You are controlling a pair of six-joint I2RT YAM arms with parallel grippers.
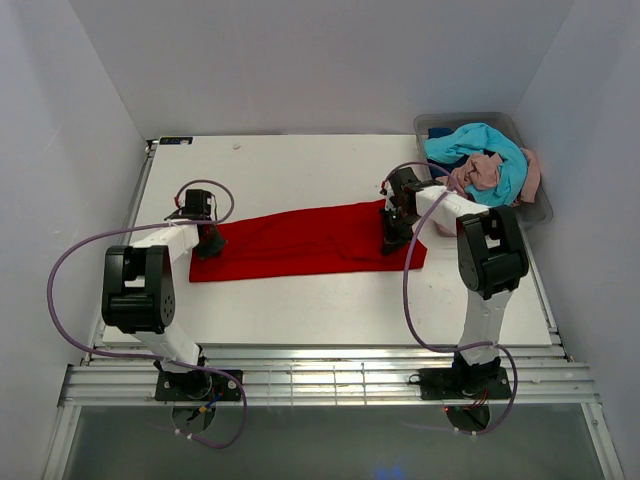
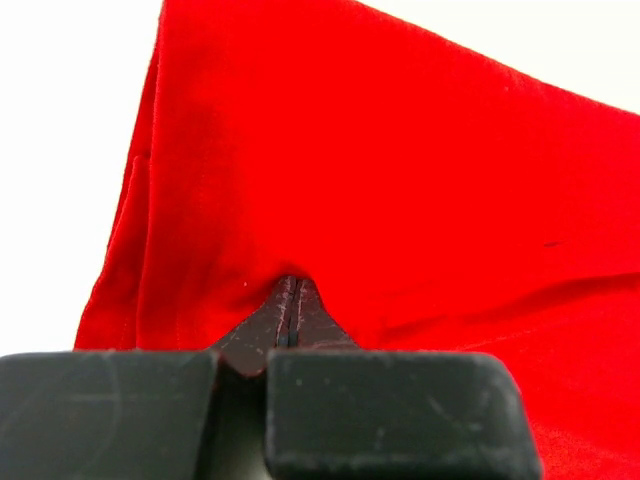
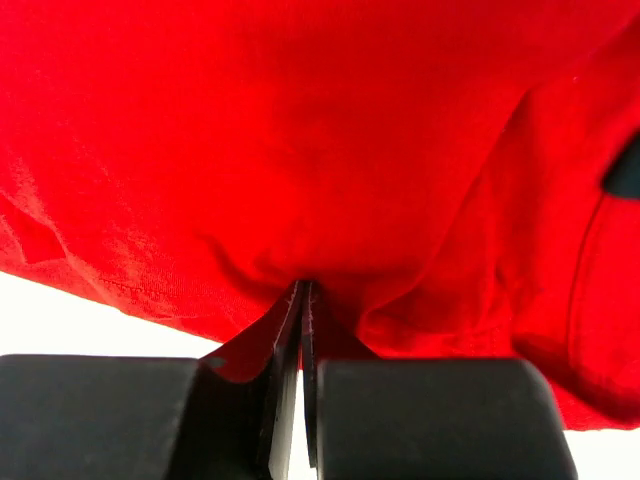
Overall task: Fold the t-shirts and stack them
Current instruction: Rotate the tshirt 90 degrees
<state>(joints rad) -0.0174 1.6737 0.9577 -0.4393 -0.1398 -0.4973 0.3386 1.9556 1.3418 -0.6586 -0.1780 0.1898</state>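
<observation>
The red t-shirt (image 1: pixel 300 240) lies stretched in a long band across the middle of the white table (image 1: pixel 330 310). My left gripper (image 1: pixel 207 243) is shut on its left end; the left wrist view shows the red t-shirt (image 2: pixel 380 170) pinched at the fingertips (image 2: pixel 290 295). My right gripper (image 1: pixel 393 238) is shut on its right end, and the right wrist view shows the red t-shirt (image 3: pixel 300 130) bunched at the closed tips (image 3: pixel 303 292). A turquoise tee (image 1: pixel 485 150), a dusty pink tee (image 1: pixel 482 172) and a dark blue tee (image 1: pixel 440 133) sit piled in the bin.
The clear grey plastic bin (image 1: pixel 536 210) stands at the back right corner, just beyond my right arm. White walls close in the table on three sides. A metal rail (image 1: pixel 330 380) runs along the near edge.
</observation>
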